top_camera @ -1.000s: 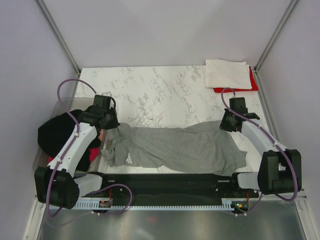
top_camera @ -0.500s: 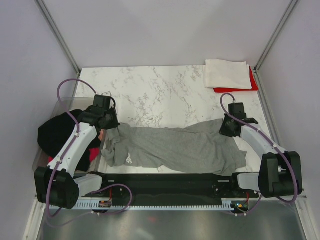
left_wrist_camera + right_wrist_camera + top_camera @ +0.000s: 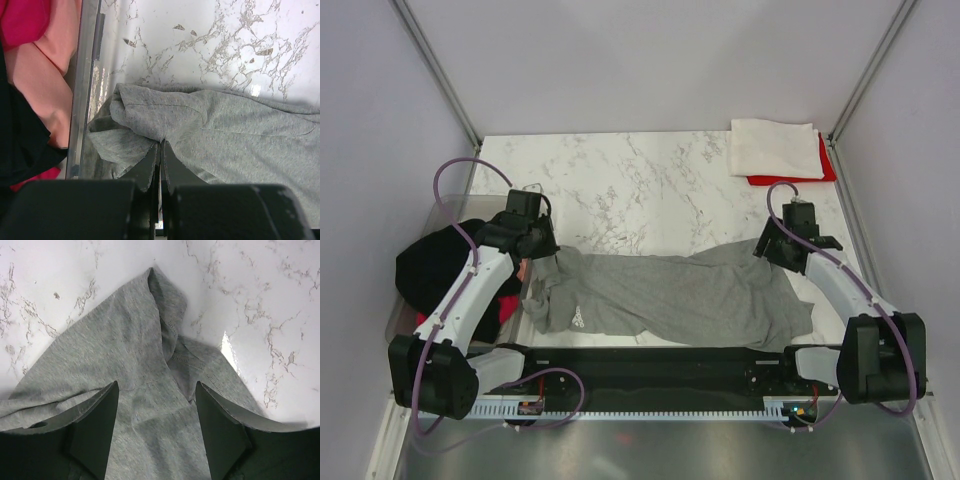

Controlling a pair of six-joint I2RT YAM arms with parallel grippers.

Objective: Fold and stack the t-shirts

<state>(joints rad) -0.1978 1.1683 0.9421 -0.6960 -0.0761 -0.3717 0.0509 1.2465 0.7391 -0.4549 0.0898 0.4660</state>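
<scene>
The left jaws are pressed together, pinching a bunched fold at the left end of the heather grey t-shirt (image 3: 210,130), just beside the wall of the clear tub (image 3: 84,100). The right jaws are spread wide over the shirt's right end, a hemmed fold between them. The shirt lies stretched sideways across the near part of the marble desk (image 3: 650,185), with its white logo (image 3: 578,318) towards the left. A black t-shirt (image 3: 430,265) and a pink t-shirt (image 3: 40,75) sit in the tub. At the far right corner a folded white t-shirt (image 3: 775,148) lies on a red t-shirt (image 3: 790,181).
</scene>
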